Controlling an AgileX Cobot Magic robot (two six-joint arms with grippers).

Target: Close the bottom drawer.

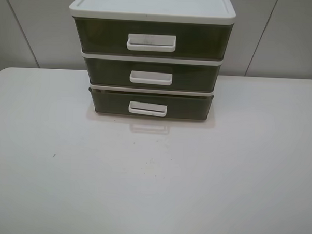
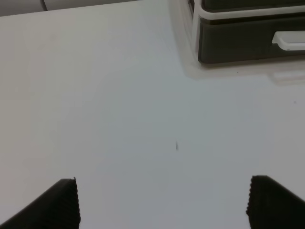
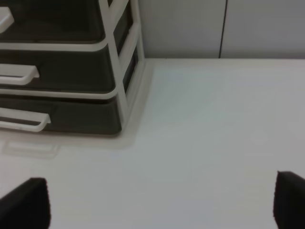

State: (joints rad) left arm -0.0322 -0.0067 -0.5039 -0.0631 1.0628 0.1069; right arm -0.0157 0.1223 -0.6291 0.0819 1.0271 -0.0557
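The bottom drawer (image 1: 151, 104), smoky translucent plastic with a white loop handle (image 1: 147, 109), sits upper centre on the smooth white table (image 1: 153, 189). My ribbed black left gripper (image 2: 162, 202) and right gripper (image 3: 162, 205) are spread wide, empty.

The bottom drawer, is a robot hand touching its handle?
No, the bottom drawer's white handle has nothing touching it.

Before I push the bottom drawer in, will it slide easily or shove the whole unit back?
The bottom drawer looks like thin translucent plastic and shallow, so probably light and easy to slide. The unit also looks light and stands free on a smooth table, so it may skid back. Push centrally at the handle; an off-centre push could skew it.
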